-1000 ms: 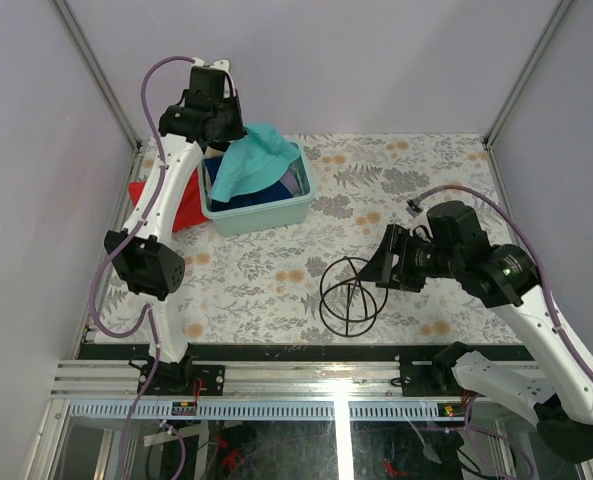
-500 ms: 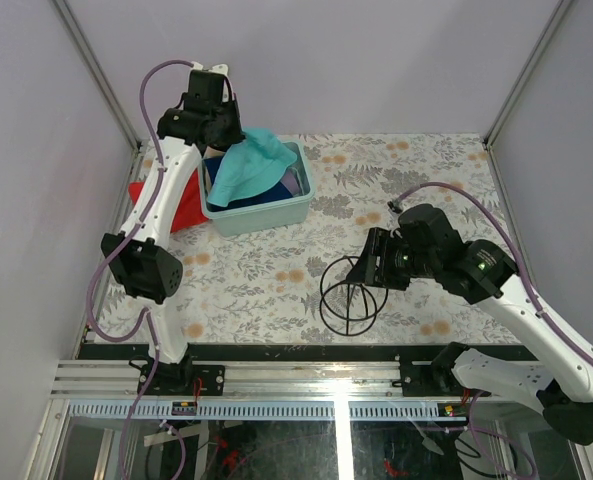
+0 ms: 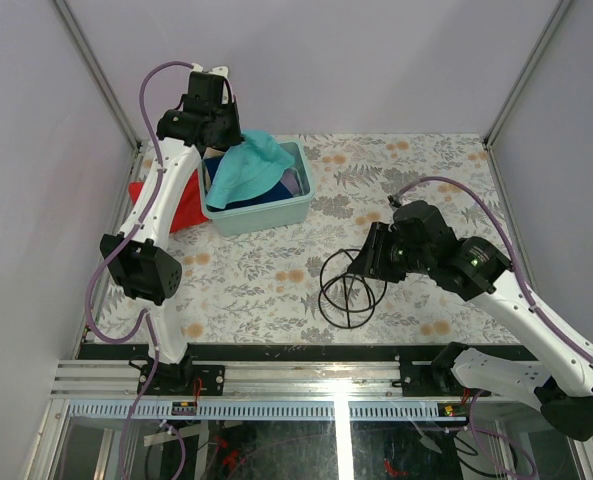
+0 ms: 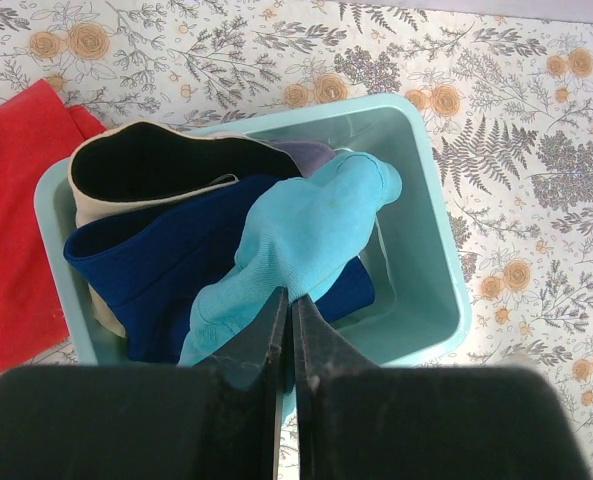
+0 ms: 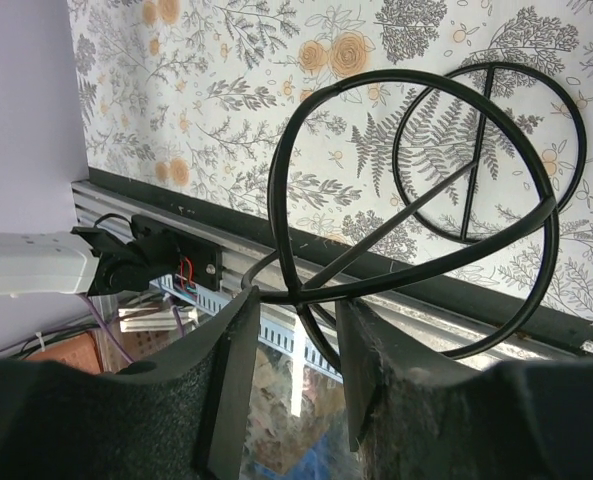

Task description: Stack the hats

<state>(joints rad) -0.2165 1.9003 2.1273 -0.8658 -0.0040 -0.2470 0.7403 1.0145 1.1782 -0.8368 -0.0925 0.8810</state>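
Left gripper (image 4: pixel 288 300) is clamped shut on the teal hat (image 4: pixel 316 225), dangled straight below; other hats (image 4: pixel 146 270) are piled underneath.

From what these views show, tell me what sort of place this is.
Probably a robot lab test cell: a left arm and right arm bolted to a metal rail, blank panel walls round a patterned table, a bin of hats.

a floral table (image 3: pixel 426 170) is carrying three things
a pale-teal bin (image 3: pixel 266 216) is sitting far left, a red cloth (image 3: pixel 184 208) is lying just beside it, a black wire frame (image 3: pixel 350 290) is resting well apart
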